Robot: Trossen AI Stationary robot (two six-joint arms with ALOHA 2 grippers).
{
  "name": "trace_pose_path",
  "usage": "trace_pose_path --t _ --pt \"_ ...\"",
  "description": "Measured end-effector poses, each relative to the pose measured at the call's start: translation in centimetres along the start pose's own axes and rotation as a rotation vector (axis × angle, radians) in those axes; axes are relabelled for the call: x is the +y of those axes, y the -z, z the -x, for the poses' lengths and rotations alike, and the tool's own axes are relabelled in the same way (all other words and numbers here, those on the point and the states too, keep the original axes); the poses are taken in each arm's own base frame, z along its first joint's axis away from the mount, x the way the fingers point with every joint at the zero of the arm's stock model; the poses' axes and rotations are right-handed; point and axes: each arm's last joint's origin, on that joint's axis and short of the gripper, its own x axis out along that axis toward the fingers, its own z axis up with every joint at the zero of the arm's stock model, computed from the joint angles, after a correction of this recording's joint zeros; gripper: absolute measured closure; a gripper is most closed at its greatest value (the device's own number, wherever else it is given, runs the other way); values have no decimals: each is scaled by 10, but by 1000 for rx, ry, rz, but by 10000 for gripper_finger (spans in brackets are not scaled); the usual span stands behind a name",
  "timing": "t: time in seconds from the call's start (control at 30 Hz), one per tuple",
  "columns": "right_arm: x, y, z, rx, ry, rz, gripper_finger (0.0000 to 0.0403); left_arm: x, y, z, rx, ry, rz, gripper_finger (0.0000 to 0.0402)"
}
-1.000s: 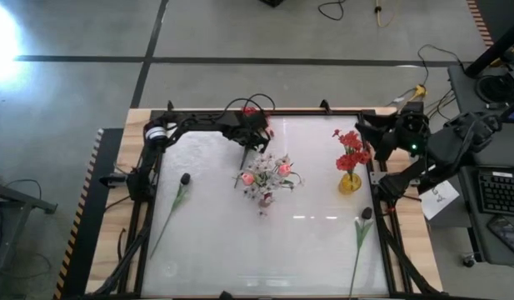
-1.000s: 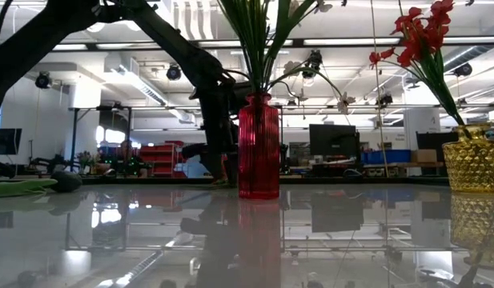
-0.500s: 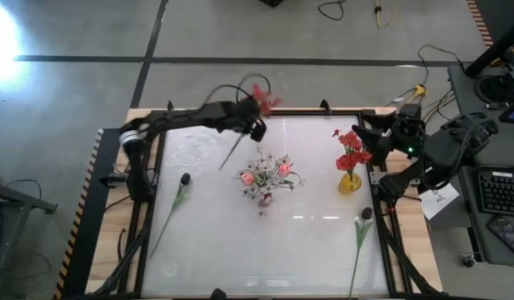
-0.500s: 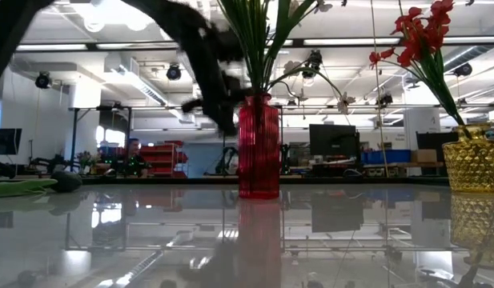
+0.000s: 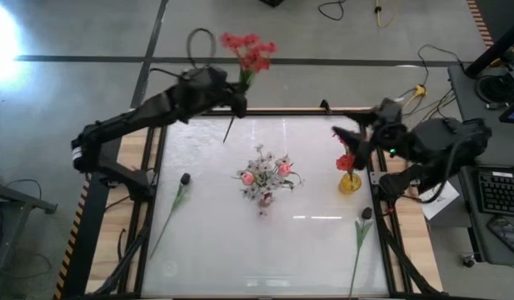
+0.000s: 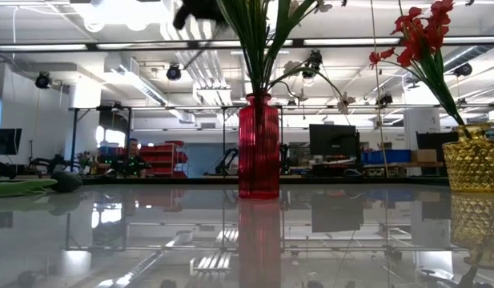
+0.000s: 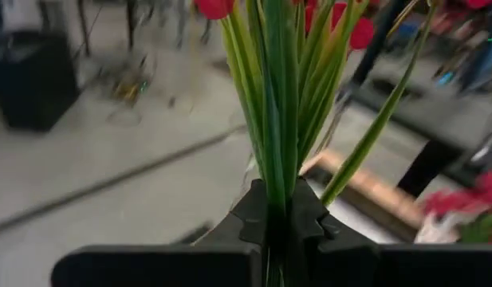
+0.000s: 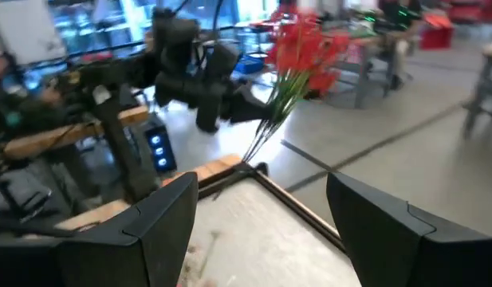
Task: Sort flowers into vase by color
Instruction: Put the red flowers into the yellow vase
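My left gripper (image 5: 237,93) is raised above the table's far edge and shut on a red-blossom spray (image 5: 250,50). Its thin stalk end (image 5: 228,132) hangs below. The spray's green stalks (image 7: 277,119) fill the left wrist view. My right gripper (image 5: 344,137) is open and hovers just beyond a yellow vase (image 5: 350,182) that holds red flowers (image 5: 346,162). In its wrist view the gripper (image 8: 261,183) faces the held spray (image 8: 303,48). A red vase (image 6: 258,144) at the table's middle holds white and pink blossoms (image 5: 265,173). My left gripper pinches the red spray's bundle of green stalks (image 7: 277,209) between its two fingers, below the leaves and blossoms. The spray is lifted clear of the table. Its blossoms point up past the fingers, and its bare stalk end hangs below.
Two loose stems lie flat on the white table: one near the left edge (image 5: 175,200), one near the right edge (image 5: 360,232). The yellow vase (image 6: 475,164) stands by the right edge. Black rails (image 5: 147,225) frame the table. Open table surface lies toward the near edge.
My left gripper has risen from the table near its far edge, carrying the red spray with it. The spray is now lifted clear, blossoms uppermost. My right gripper has shifted slightly toward the table's left, above the yellow vase.
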Motion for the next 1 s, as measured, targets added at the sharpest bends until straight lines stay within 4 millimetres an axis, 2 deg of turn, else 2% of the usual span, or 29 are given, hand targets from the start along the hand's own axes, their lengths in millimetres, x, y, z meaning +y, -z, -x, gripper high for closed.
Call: trace_pose_path --t 0.13,0.27,0.37,0.57,0.77,1.0 --pt "9 -1 -23 -8 -21 95 133 -8 -17 32 -97 80 -26 401" --pt "13 2 -51 -2 2 153 133 -21 -24 58 -147 222 -49 401" --pt "20 6 -76 2 -46 166 133 -33 -26 72 -171 327 -92 402" --pt "41 11 -116 -67 -190 155 133 -59 -16 82 -166 436 -165 402" --pt "57 3 -132 -228 -247 42 133 -75 -10 90 -165 555 -234 401" --pt "71 9 -151 -301 -337 2 137 -80 -8 95 -141 719 -263 401"
